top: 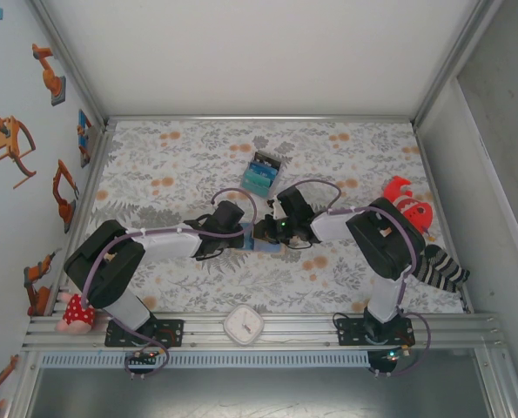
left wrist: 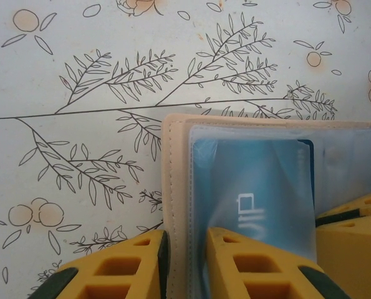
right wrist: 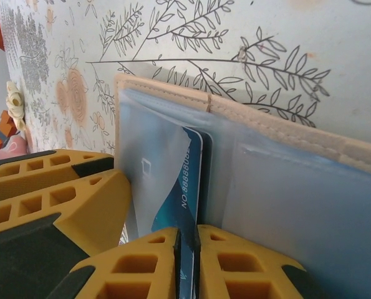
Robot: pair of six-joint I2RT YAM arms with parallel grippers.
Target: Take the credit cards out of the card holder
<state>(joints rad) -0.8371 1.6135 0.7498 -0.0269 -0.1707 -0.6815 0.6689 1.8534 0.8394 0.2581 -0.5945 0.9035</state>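
Observation:
The tan card holder (left wrist: 174,187) lies open on the floral cloth in the middle of the table, its clear pocket showing a blue credit card (left wrist: 260,187) inside. My left gripper (left wrist: 185,265) is part open around the holder's stitched left edge, one finger outside and one on the pocket. From the other side, my right gripper (right wrist: 188,265) is shut on the edge of a blue credit card (right wrist: 186,187) that sticks out of the pocket; a second dark card edge sits just behind it. The card holder (top: 264,246) lies between the left gripper (top: 244,235) and the right gripper (top: 278,233).
A teal-and-black block (top: 260,172) stands just beyond the grippers. A white round clock (top: 243,324) lies at the near rail. A red toy (top: 408,205) and a striped sock (top: 441,270) sit at the right edge, a mushroom toy (top: 74,313) at the near left.

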